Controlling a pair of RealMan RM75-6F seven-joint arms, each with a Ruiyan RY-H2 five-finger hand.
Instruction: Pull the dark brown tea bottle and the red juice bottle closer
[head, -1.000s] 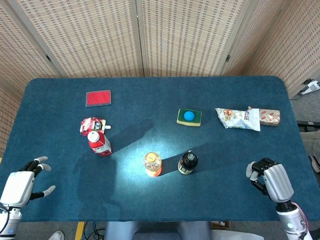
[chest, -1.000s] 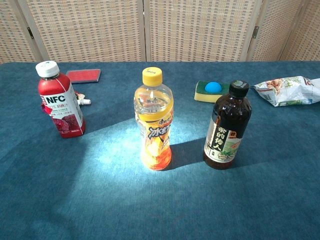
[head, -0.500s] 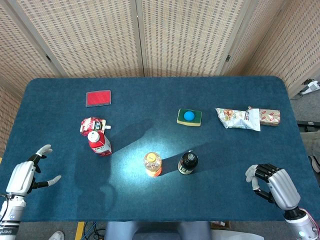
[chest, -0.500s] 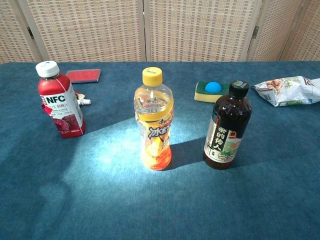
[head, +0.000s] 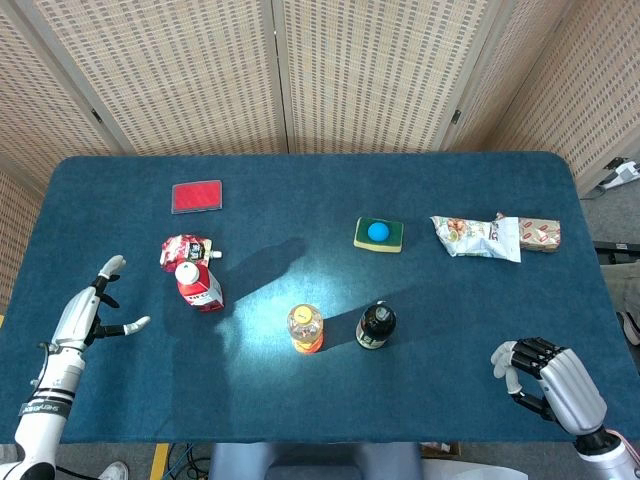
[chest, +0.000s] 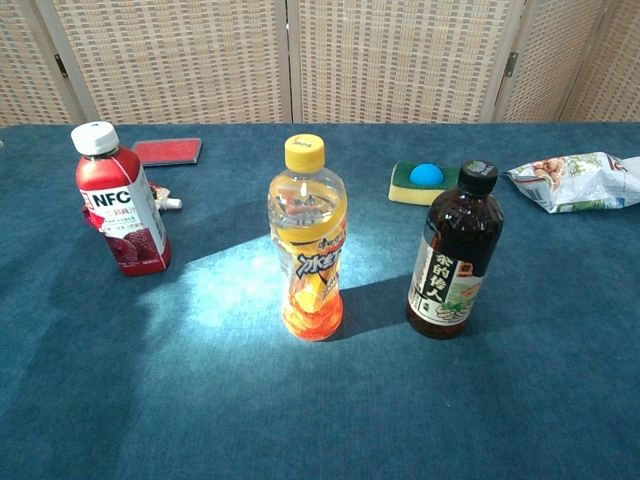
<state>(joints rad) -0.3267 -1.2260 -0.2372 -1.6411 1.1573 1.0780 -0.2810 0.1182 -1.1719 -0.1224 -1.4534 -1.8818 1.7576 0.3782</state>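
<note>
Both bottles stand untouched; the left hand (head: 95, 312), fingers spread, has advanced toward the juice bottle (head: 199, 286), while the right hand (head: 553, 379), curled empty, retreats from the tea bottle (head: 376, 326).

Matt blue cloth surface (chest: 560, 400), glossy plastic bottles: dark brown tea bottle (chest: 455, 252), red juice bottle (chest: 121, 200), crinkled shiny snack bag (chest: 578, 181), woven cane screen (chest: 400, 55)

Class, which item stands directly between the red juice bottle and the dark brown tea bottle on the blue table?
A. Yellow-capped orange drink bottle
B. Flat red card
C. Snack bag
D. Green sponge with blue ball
A: the yellow-capped orange drink bottle stands upright between the red juice bottle and the dark brown tea bottle.
</note>
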